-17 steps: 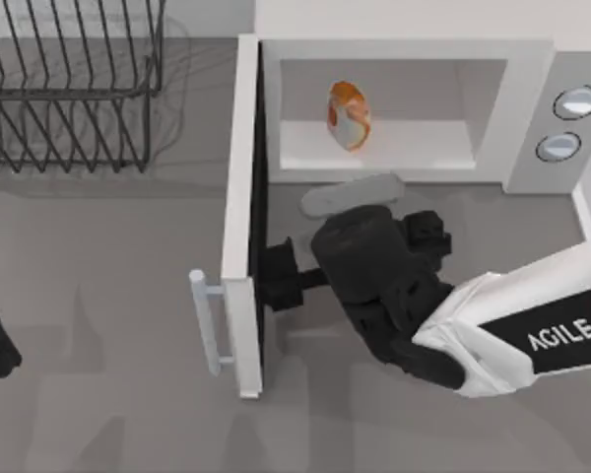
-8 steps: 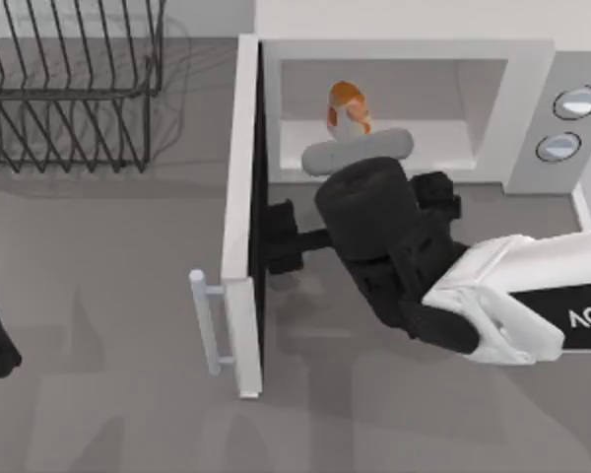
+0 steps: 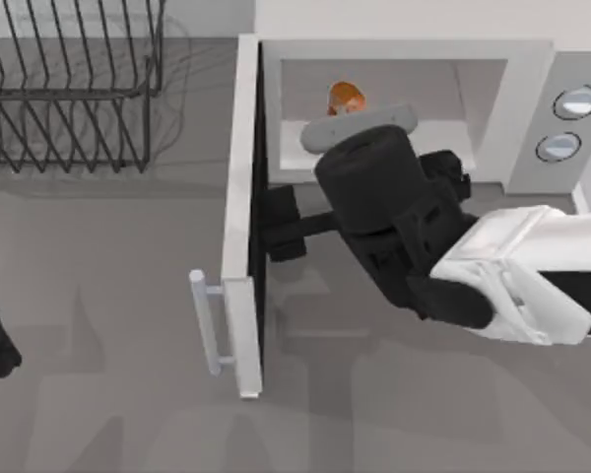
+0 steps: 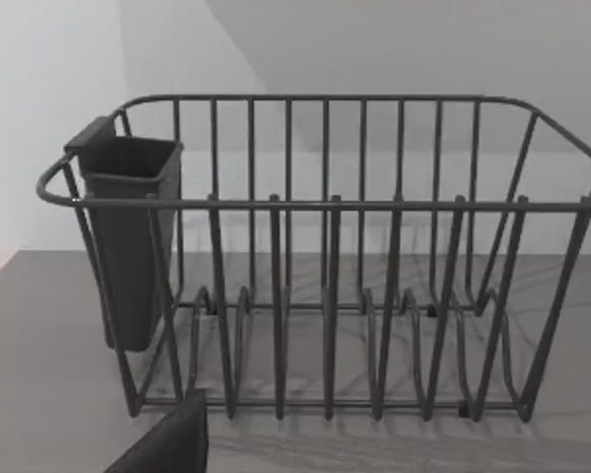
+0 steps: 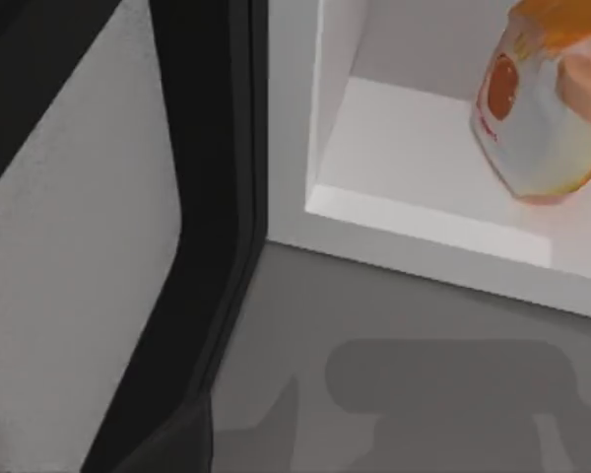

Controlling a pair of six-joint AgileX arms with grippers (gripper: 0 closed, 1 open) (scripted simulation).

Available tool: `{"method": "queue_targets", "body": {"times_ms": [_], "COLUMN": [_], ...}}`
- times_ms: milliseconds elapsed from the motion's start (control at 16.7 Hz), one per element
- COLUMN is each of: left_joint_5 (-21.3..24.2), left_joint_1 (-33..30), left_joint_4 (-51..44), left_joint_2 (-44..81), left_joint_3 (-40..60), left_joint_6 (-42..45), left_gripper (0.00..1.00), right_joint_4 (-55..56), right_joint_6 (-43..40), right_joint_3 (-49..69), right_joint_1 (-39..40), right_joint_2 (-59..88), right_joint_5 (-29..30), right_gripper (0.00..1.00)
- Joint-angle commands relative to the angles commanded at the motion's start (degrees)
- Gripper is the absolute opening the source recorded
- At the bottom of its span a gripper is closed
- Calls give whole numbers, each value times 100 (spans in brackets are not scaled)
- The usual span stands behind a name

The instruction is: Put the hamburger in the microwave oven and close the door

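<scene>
Fingers: right gripper (image 3: 276, 229) against the door's (image 3: 239, 197) dark inner face; can't tell whether open or closed.
Door: open, long axis near-far, left of my fingers.
Hamburger (image 3: 346, 97): inside microwave (image 3: 532, 79), far.
Left arm: parked far left.

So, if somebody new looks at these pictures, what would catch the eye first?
Probably the right arm's black gripper, reaching across the front of the microwave oven toward the dark inner face of the door, which stands wide open. Next comes the hamburger, sitting inside the white cavity. On the table's left side stands a black wire dish rack, and the left arm is parked at the left edge.
</scene>
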Motion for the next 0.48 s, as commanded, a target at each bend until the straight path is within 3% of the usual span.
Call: {"method": "queue_targets", "body": {"times_ms": [480], "left_joint_5": [0], "left_joint_1": [0], "left_joint_4": [0], "left_joint_2": [0], "left_joint_3": [0], "left_joint_6": [0], "left_gripper": [100], "right_joint_4": [-450], "right_joint_6": [-2], "right_joint_3": [37], "right_joint_1": [3], "right_joint_2": [-135], "right_joint_5": [-19], "right_gripper": [100]}}
